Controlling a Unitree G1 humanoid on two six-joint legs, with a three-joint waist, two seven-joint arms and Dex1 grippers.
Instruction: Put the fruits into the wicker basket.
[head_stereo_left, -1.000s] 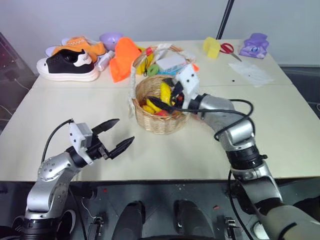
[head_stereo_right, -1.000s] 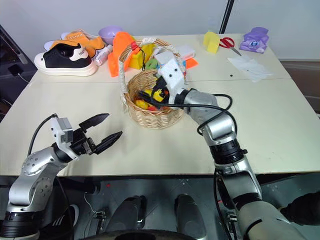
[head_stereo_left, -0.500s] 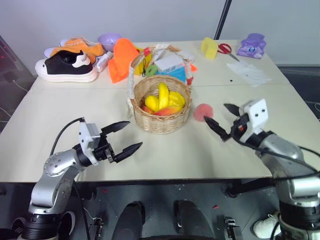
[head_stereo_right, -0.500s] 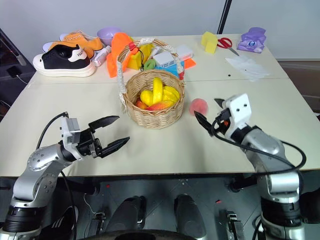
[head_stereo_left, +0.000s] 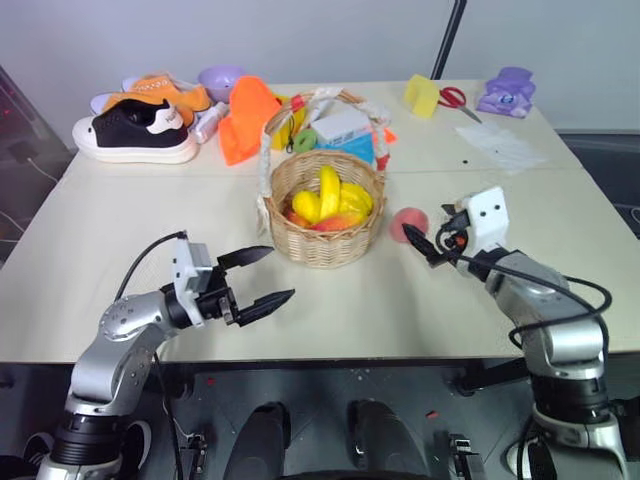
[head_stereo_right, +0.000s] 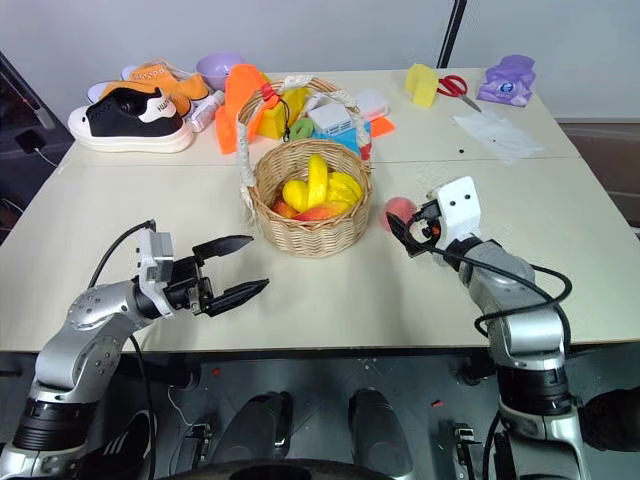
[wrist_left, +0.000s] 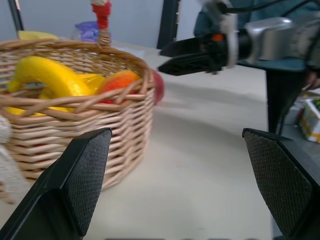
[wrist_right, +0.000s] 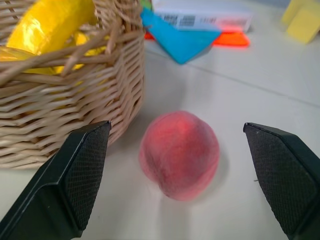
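R gripper (head_stereo_left: 432, 237) wide open, empty, aimed at round pink-red peach (head_stereo_left: 408, 223) on table just beside round tan wicker basket (head_stereo_left: 325, 245). Yellow-orange fruit (head_stereo_left: 335, 222) probably already inside. Step: approach peach. Next: straddle, close, lift over rim. L gripper (head_stereo_left: 258, 277) open, empty.

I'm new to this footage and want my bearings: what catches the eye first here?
The wicker basket at the table's middle, with yellow bananas and a yellow-orange fruit inside. Just to its right a pink-red peach lies on the table, with the open right gripper pointed at it. The open left gripper hovers nearer the front edge, left of the basket.
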